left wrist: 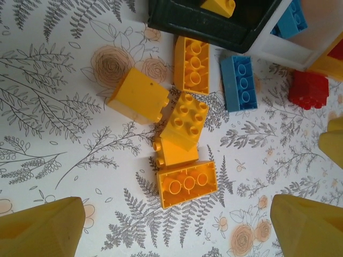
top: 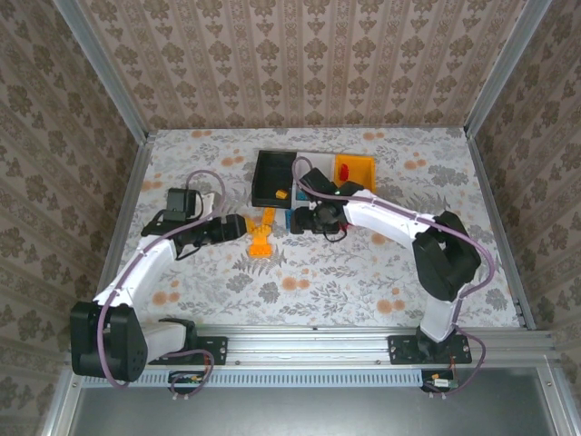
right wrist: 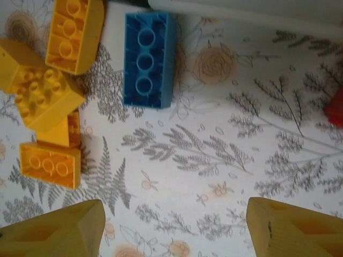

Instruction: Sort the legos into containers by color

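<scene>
While yellow bricks (left wrist: 185, 120) lie loose mid-frame, left hand (left wrist: 177, 214) hangs wide open and right hand (right wrist: 177, 214) partly open, empty, poised to pick.

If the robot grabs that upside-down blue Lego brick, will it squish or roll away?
Probably not. The blue plastic Lego brick looks hard and boxy, so it should stay stiff. It lies flat, hollow side up, so it's likely light and won't roll. Its smooth sides might slip.

Both arms bend inward toward each other, the left gripper (left wrist: 174, 227) and right gripper (right wrist: 174, 227) near one another, each pointing down, fingers spread.
</scene>
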Available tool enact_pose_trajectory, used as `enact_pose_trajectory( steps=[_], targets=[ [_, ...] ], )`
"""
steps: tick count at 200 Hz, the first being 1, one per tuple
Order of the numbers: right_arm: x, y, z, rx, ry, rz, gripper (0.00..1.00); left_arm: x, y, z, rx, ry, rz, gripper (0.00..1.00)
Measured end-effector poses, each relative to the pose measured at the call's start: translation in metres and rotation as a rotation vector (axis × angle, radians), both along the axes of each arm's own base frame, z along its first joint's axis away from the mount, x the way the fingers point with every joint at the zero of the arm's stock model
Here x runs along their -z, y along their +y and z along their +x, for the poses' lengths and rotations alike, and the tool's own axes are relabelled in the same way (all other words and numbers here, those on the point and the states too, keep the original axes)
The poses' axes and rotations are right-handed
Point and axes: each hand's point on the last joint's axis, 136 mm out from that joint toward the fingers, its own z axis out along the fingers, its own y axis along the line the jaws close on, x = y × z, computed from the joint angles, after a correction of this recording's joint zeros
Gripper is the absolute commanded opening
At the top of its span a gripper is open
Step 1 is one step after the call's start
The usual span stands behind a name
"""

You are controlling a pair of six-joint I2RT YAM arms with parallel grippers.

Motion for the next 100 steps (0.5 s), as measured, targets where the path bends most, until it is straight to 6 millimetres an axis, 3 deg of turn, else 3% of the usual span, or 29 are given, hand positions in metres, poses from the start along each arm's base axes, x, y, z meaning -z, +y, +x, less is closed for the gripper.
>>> enact_pose_trajectory(
  steps=[53, 100],
  targets=[
    [0.009, 0.020, 0.025, -0.031, 0.007, -0.025, 0.72, -0.002, 0.002, 0.004, -0.010, -0.012, -0.020, 0.92],
    [0.021, 0.033, 0.031, -0.056, 0.030, -0.050, 0.71, -0.003, 0.003, 0.005, -0.016, -0.011, -0.031, 0.93]
  ],
)
